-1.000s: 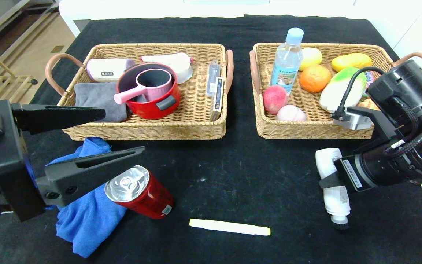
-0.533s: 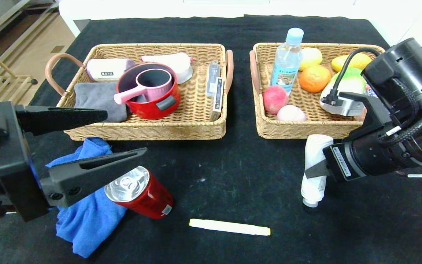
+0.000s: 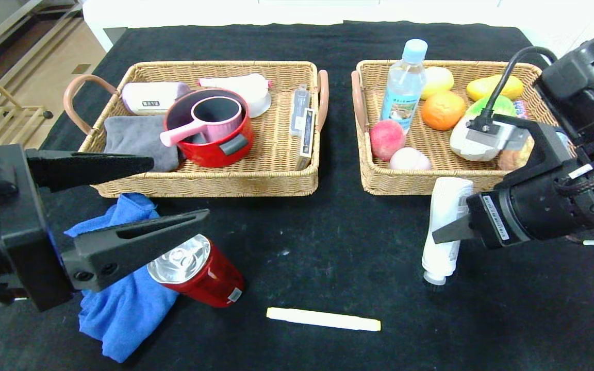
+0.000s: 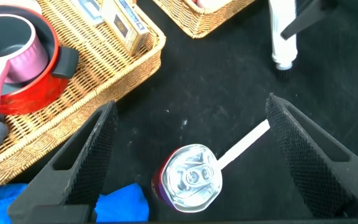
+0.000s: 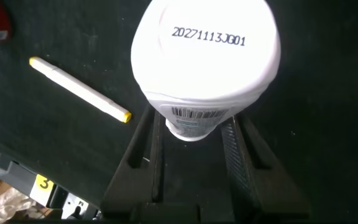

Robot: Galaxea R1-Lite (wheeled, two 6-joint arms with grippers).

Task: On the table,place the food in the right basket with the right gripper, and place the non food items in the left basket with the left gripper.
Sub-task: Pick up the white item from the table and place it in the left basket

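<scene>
At the right of the head view the right gripper (image 3: 449,234) — a black two-finger claw on a thick black cylinder wrist — has its fingers clamped on the white plastic bottle with a black brush tip (image 3: 442,232). The bottle hangs tip-down, just in front of the right basket (image 3: 421,183), a tan woven wicker tray with brown loop handles in the upper right of the frame. In that basket stand a clear bottle with a pale blue cap (image 3: 404,85) and a round orange fruit (image 3: 442,110).

At the left edge of the frame the left gripper (image 3: 173,190), a black claw with pointed fingers, is held with its fingers wide apart, gripping nothing. Below it, at lower left, the red can with a silver top (image 3: 199,270) stands upright against the bright blue cloth (image 3: 121,304) on the black-clothed table (image 3: 328,242). The thin pale yellow stick (image 3: 323,319) lies at lower centre — apart from both. The twin left basket (image 3: 199,183) sits in the upper left.
</scene>
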